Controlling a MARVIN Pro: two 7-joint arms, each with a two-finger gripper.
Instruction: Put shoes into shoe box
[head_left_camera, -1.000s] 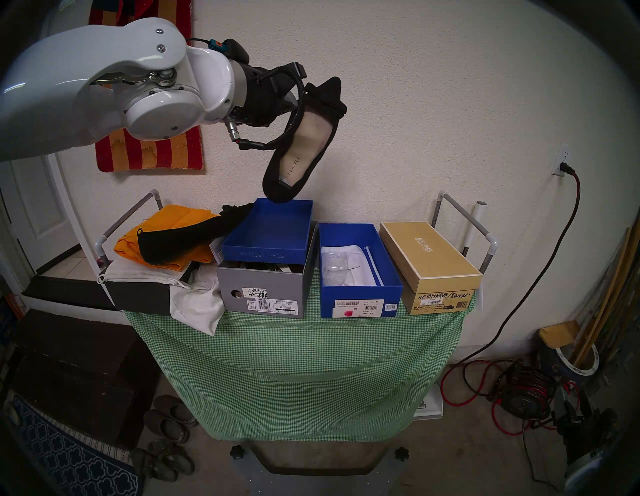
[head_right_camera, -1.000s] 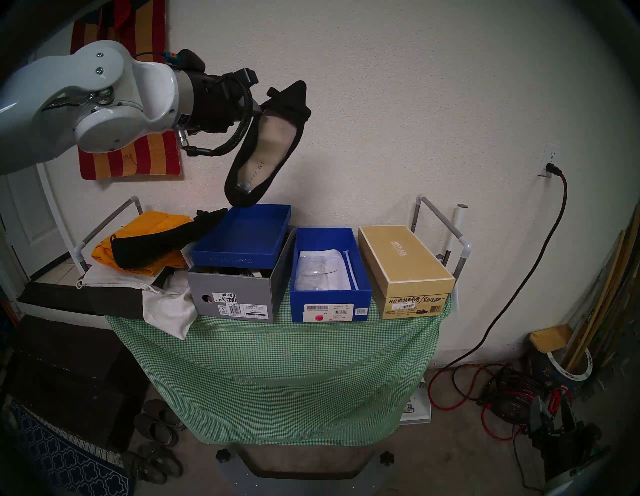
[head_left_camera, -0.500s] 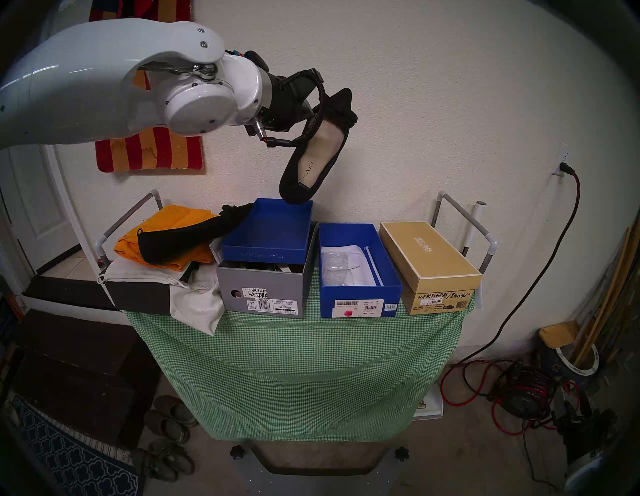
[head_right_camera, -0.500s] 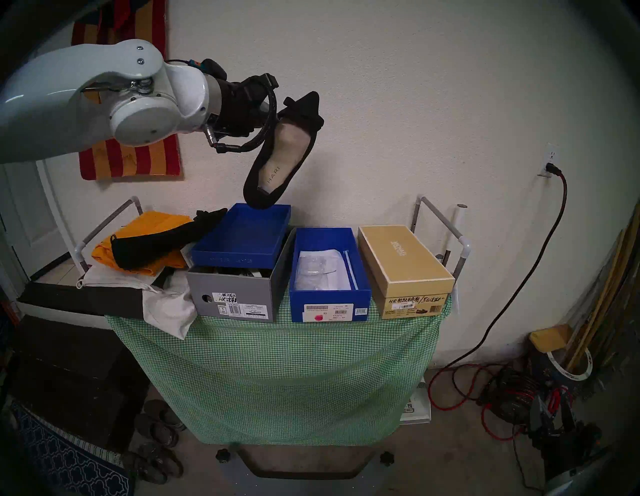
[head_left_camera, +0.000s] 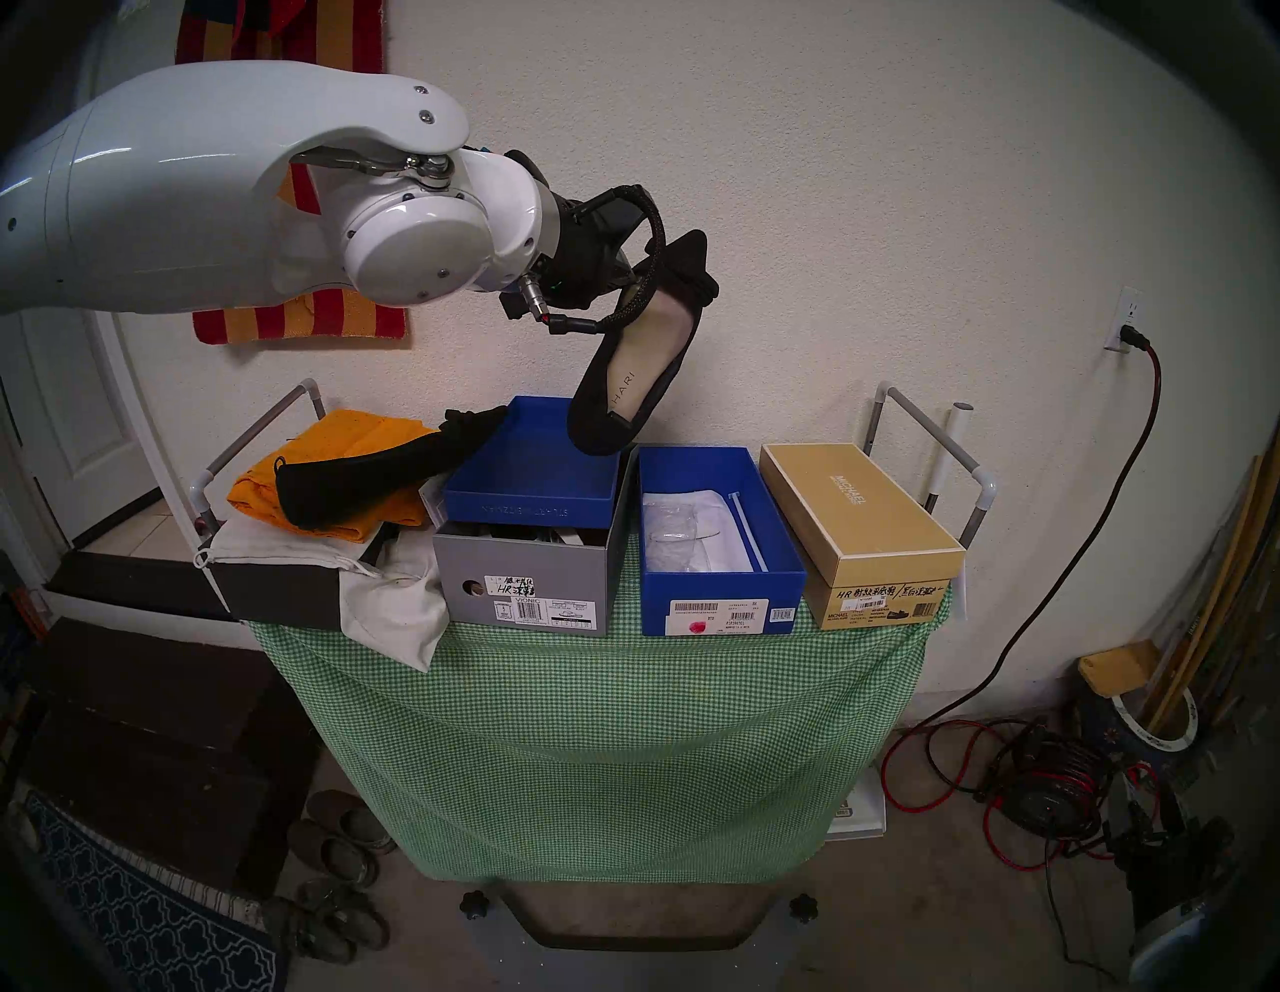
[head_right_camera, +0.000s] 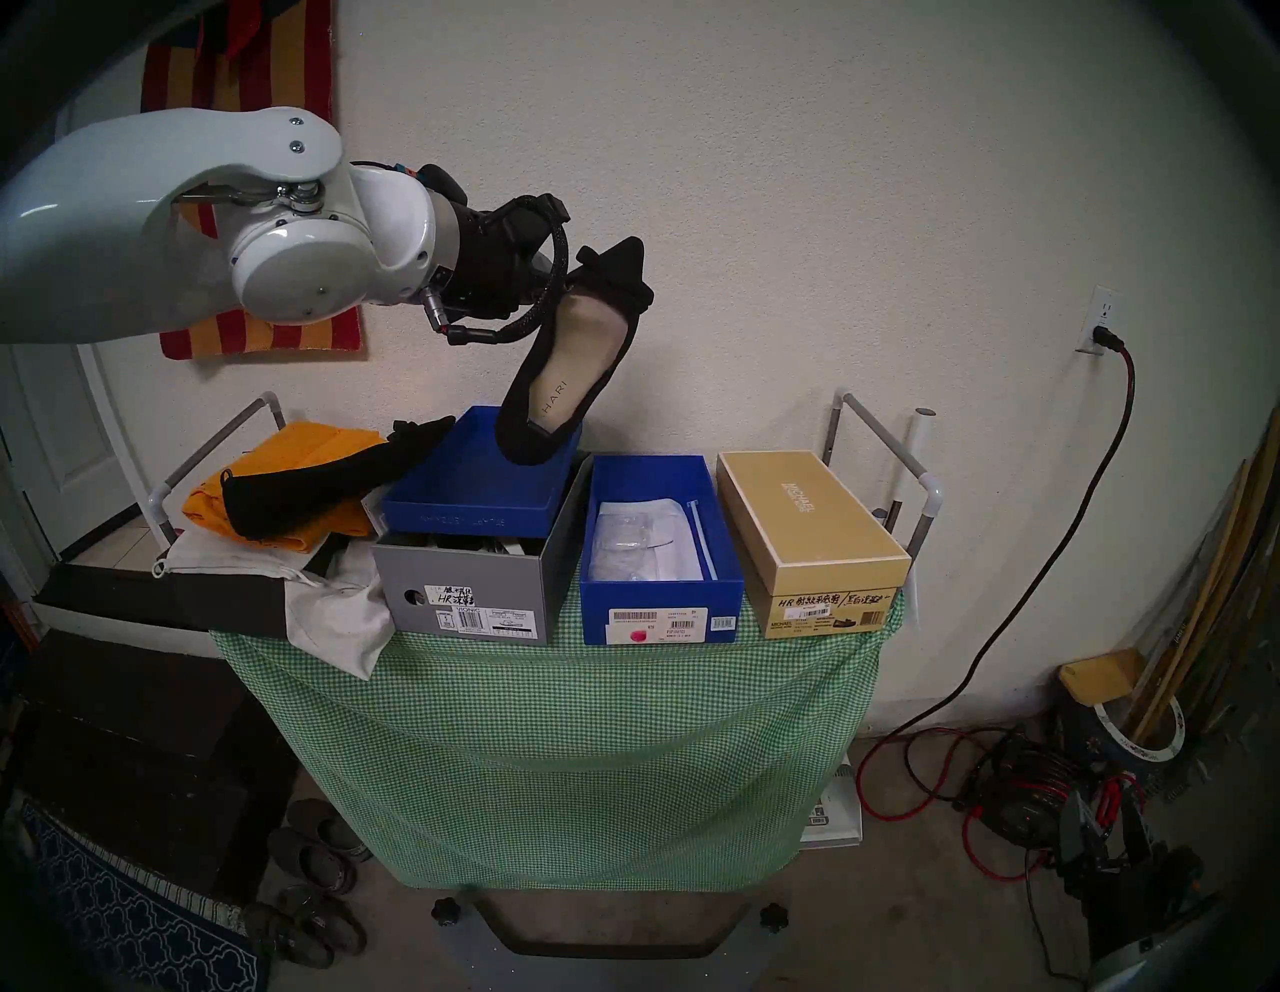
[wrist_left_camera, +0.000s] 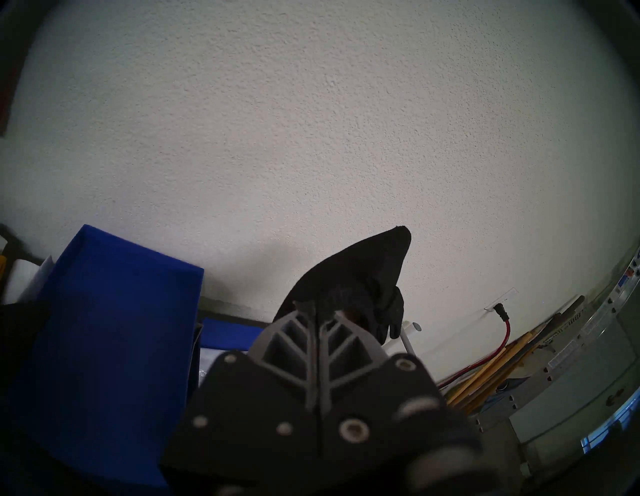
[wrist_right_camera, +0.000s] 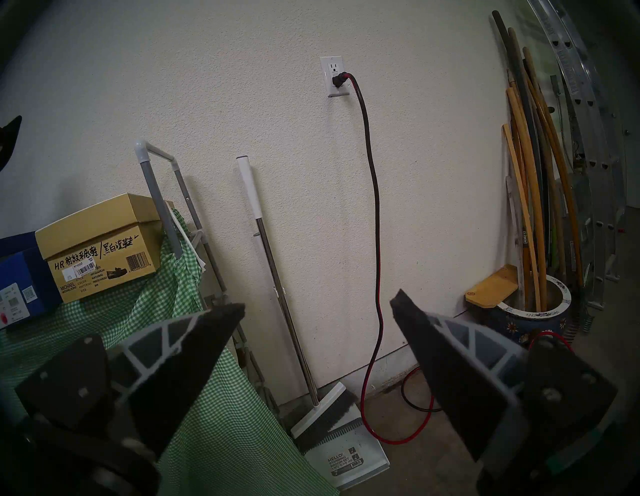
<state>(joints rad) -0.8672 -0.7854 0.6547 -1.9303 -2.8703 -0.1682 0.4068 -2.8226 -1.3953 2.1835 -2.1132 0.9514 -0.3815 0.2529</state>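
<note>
Two pincers show: the left pincer (wrist_left_camera: 317, 306) is clamped tight on the toe end of one black shoe (head_left_camera: 634, 377), its fingers (wrist_left_camera: 294, 343) pressed together on the suede by the small bow, while the right pincer (wrist_right_camera: 317, 308) stands wide apart, gripping nothing, low beside the tabletop (head_left_camera: 596, 727) with its green checked cloth. Held toe-up and heel-down, the shoe hangs tilted, its beige insole facing the head camera and reading "HARI"; its heel hovers over the seam between an upturned blue lid (head_left_camera: 533, 467) and the blue shoe box (head_left_camera: 720, 603), at about 11 o'clock from that box. Inside the open box lie white paper and clear plastic; its front carries a white barcode label with a pink-red sticker. At 9 o'clock from the lid the other black shoe (head_left_camera: 374, 474) rests on orange cloth (head_left_camera: 332, 436). Under the lid sits a grey box (head_left_camera: 526, 585) marked "VIONIC"; at 3 o'clock from the shoe box stands a gold-tan box (head_left_camera: 859, 512) marked "MICHAEL", with handwritten "HR".
</note>
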